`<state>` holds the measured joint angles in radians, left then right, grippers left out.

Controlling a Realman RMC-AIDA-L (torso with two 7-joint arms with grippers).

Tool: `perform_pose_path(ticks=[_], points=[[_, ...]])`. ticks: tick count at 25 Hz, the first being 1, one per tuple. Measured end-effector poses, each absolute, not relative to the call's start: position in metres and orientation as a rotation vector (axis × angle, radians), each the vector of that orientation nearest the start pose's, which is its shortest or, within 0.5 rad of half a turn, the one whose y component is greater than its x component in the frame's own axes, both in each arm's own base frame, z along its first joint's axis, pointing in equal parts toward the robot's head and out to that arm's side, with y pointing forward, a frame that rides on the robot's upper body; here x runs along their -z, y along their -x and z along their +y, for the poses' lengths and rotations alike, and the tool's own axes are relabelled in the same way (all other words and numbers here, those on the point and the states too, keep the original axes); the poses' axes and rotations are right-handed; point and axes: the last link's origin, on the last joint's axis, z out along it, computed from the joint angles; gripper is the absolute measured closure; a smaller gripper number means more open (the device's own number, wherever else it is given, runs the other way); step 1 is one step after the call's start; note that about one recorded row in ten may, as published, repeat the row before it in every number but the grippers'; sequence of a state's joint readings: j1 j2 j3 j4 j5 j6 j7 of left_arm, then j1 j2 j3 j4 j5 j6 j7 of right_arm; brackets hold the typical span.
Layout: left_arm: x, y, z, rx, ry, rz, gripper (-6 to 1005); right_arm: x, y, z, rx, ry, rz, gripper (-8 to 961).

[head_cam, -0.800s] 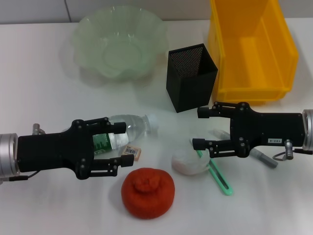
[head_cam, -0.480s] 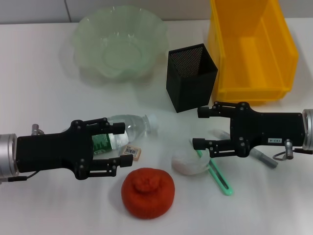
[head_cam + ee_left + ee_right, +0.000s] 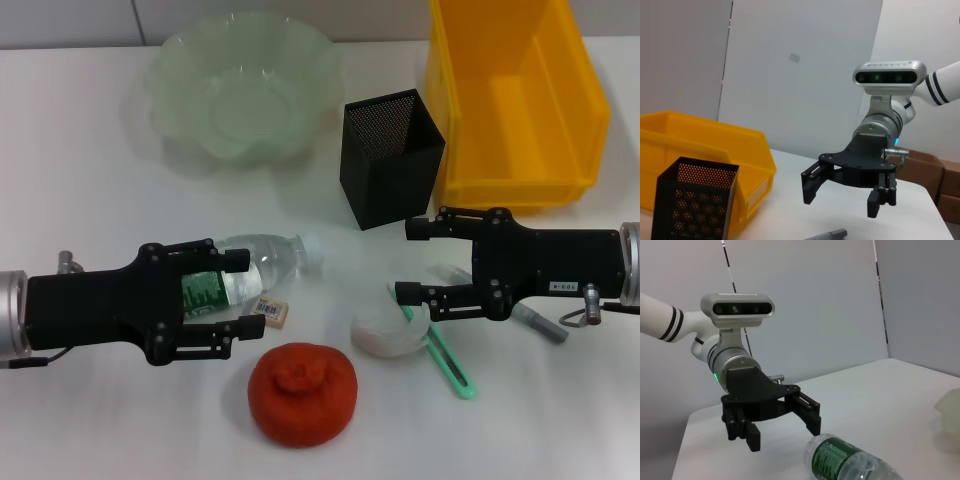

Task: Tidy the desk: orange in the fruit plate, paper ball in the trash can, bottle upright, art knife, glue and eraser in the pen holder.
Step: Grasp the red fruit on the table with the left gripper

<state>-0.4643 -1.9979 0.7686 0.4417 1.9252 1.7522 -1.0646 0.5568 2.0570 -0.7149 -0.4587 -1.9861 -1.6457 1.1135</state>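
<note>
The bottle (image 3: pixel 255 265) lies on its side on the table (image 3: pixel 80 180), cap toward the pen holder (image 3: pixel 390 155); I have the left gripper (image 3: pixel 245 292) hanging spread at its base end, one finger over the green label and the other on the near side beside the eraser (image 3: pixel 270 311), so I judge the bottle is the thing I am lining up, not yet grasped; in the right wrist view the jaws stand clearly apart just behind the bottle's base. The orange (image 3: pixel 303 392) sits nearest me, well apart from the plate (image 3: pixel 245 85) at the far left; the paper ball (image 3: pixel 385 333) lies just beside the green knife (image 3: pixel 448 362), and the glue (image 3: pixel 540 322) pokes out from under the right arm. The right gripper (image 3: pixel 408 262) hovers open between the pen holder and the paper ball, holding nothing; I read it as waiting its turn, with the yellow bin (image 3: pixel 515 95) behind it.

Against the picture of half a second ago, the left arm has drawn back slightly toward its own side, its fingertips now lying shorter along the bottle; the right arm and every object stay put.
</note>
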Motion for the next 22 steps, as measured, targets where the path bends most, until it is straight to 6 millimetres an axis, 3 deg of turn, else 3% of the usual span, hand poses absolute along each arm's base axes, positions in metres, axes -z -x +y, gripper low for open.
perform_pose_path(ticks=[12, 22], points=[[-0.008, 0.29, 0.265, 0.881, 2.901, -0.396, 249, 0.026, -0.257, 0.305, -0.822, 2.869, 0.406, 139], [0.008, 0.289, 0.256, 0.861, 2.956, -0.409, 255, 0.027, -0.257, 0.306, -0.816, 2.864, 0.41, 139]])
